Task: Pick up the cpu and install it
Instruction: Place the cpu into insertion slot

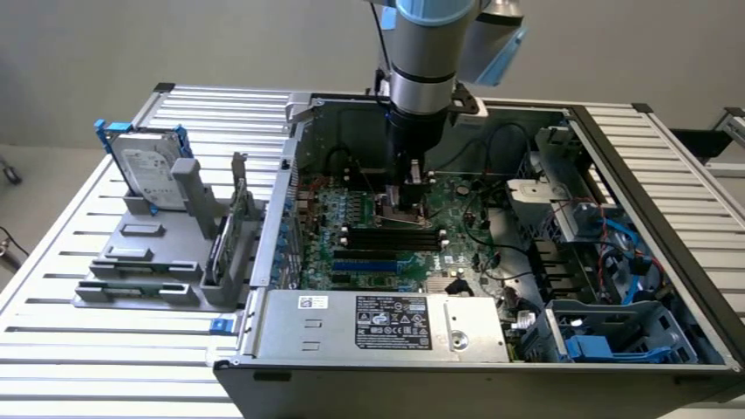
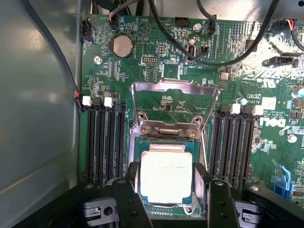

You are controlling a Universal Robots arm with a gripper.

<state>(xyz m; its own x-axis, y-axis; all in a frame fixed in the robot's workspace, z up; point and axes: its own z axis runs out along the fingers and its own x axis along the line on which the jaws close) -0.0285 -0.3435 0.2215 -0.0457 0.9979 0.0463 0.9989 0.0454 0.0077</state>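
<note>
The cpu is clasped at opposite edges by the gripper, over the open socket, centre of the exterior view.

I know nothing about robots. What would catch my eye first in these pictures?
The grey robot arm reaches down from above into the open computer case, which sits on a slatted metal table. Its claw is low over the green motherboard, right at a small square silver-grey chip. The socket's hinged metal frame is flipped open beside the chip.
</note>
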